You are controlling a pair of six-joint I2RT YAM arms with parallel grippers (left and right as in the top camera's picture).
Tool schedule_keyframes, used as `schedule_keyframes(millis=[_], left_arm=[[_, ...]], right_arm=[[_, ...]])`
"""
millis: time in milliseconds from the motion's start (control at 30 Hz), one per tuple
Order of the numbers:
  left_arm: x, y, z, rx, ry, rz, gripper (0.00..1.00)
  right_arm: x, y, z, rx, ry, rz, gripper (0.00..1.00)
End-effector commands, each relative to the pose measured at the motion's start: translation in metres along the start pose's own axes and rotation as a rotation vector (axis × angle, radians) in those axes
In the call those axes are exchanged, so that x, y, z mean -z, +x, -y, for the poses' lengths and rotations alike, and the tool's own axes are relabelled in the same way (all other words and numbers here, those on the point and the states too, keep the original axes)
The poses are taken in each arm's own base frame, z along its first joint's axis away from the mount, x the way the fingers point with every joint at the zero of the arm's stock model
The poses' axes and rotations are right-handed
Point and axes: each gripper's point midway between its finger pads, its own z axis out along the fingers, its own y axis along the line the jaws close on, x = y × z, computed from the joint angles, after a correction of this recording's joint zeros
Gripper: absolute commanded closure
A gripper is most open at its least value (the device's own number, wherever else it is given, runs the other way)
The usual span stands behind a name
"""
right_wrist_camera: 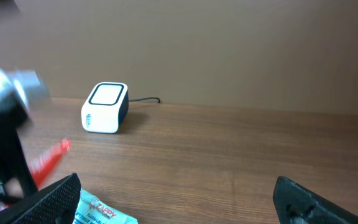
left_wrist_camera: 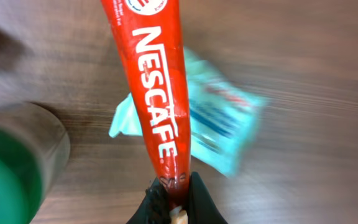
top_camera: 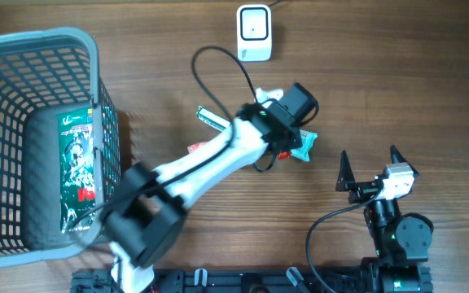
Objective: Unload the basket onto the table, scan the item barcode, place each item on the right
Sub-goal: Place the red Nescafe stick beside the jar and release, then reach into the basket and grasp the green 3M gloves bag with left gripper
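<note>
Our left gripper (left_wrist_camera: pixel 174 198) is right up close, and its two fingers are pinching one end of the red Nescafe stick (left_wrist_camera: pixel 163 93). We see the stick reach away from the fingers and cross over a light blue packet (left_wrist_camera: pixel 222 127) on the wooden table (top_camera: pixel 414 73). From above, the white scanner (top_camera: pixel 254 31) sits near the far edge, apart from the stick. Our right gripper (top_camera: pixel 370 161) is off to the side with its fingers spread wide, holding nothing. A grey basket (top_camera: pixel 96 73) with a green packet (top_camera: pixel 78 159) inside stands on the left.
</note>
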Motion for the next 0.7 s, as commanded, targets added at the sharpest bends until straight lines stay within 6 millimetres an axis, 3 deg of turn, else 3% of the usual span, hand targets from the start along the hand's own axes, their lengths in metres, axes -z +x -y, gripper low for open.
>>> schedule_keyframes(millis=[0, 33, 100, 167, 200, 233, 300, 367, 400, 500, 533, 567, 667], left_arm=[[-0.039, 0.009, -0.016, 0.103, -0.093, -0.018, 0.96], [-0.042, 0.011, -0.016, 0.1, -0.098, -0.023, 0.96], [-0.04, 0.013, -0.013, 0.089, -0.093, -0.02, 0.76], [-0.022, 0.003, -0.005, 0.081, -0.07, 0.018, 0.3], [0.001, -0.013, 0.002, 0.072, -0.047, 0.059, 0.04], [0.022, -0.027, 0.007, 0.06, -0.026, 0.095, 0.0], [0.101, -0.072, 0.018, 0.037, 0.043, 0.22, 0.01], [0.173, -0.11, 0.01, 0.062, 0.065, 0.358, 0.0], [0.224, -0.134, -0.012, 0.119, 0.041, 0.472, 0.0], [0.306, -0.162, -0.075, 0.264, -0.04, 0.658, 0.0], [0.334, -0.169, -0.112, 0.374, -0.076, 0.724, 0.0], [0.354, -0.171, -0.146, 0.499, -0.102, 0.772, 0.0], [0.383, -0.157, -0.238, 0.918, -0.179, 0.831, 0.0]], right_arm=[[0.0, -0.001, 0.001, -0.007, 0.007, 0.006, 0.0], [0.0, -0.001, 0.001, -0.007, 0.007, 0.006, 0.0], [0.0, -0.001, 0.001, -0.007, 0.007, 0.006, 0.0], [0.0, -0.001, 0.001, -0.007, 0.007, 0.006, 0.0], [0.0, -0.001, 0.001, -0.007, 0.007, 0.006, 0.0], [0.0, -0.001, 0.001, -0.007, 0.007, 0.006, 0.0], [0.0, -0.001, 0.001, -0.007, 0.007, 0.006, 0.0], [0.0, -0.001, 0.001, -0.007, 0.007, 0.006, 0.0], [0.0, -0.001, 0.001, -0.007, 0.007, 0.006, 0.0], [0.0, -0.001, 0.001, -0.007, 0.007, 0.006, 0.0], [0.0, -0.001, 0.001, -0.007, 0.007, 0.006, 0.0], [0.0, -0.001, 0.001, -0.007, 0.007, 0.005, 0.0], [0.0, -0.001, 0.001, -0.007, 0.007, 0.006, 0.0]])
